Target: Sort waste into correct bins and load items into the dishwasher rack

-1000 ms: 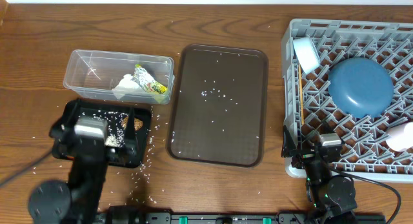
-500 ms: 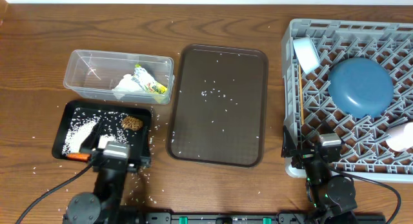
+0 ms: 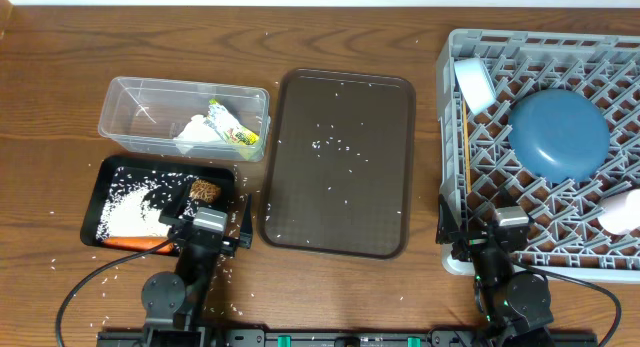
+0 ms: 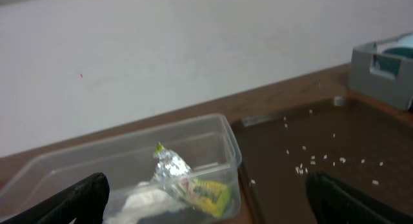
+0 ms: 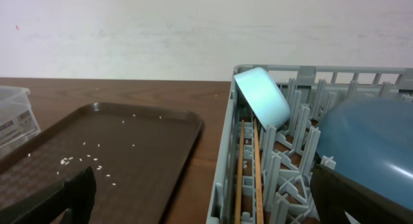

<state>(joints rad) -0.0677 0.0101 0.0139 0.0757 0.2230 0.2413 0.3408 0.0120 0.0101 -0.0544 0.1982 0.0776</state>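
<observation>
The clear tub (image 3: 150,109) holds the white napkin (image 3: 193,137) and the yellow-green wrapper (image 3: 234,129). The black tray (image 3: 100,195) in front of it holds rice, the carrot (image 3: 135,244) and the brown lump (image 3: 205,190). My left gripper (image 3: 210,227) is open and empty over the tray's front right corner. In the left wrist view (image 4: 206,185) it faces the tub (image 4: 84,166) and wrapper (image 4: 197,188). The grey rack (image 3: 470,187) holds the blue bowl (image 3: 558,135), pale blue cup (image 3: 475,84) and chopsticks (image 3: 465,157). My right gripper (image 3: 497,227) is open and empty at the rack's front left corner.
The brown serving tray (image 3: 340,197) lies between the bins and the rack, with rice grains scattered on it and on the table. A pale cup-like thing (image 3: 620,209) sits at the rack's right edge. The right wrist view shows the bowl (image 5: 261,98) and chopsticks (image 5: 248,166).
My left arm has drawn back toward the front edge and shifted right, uncovering the black tray and its contents. The right arm has not moved.
</observation>
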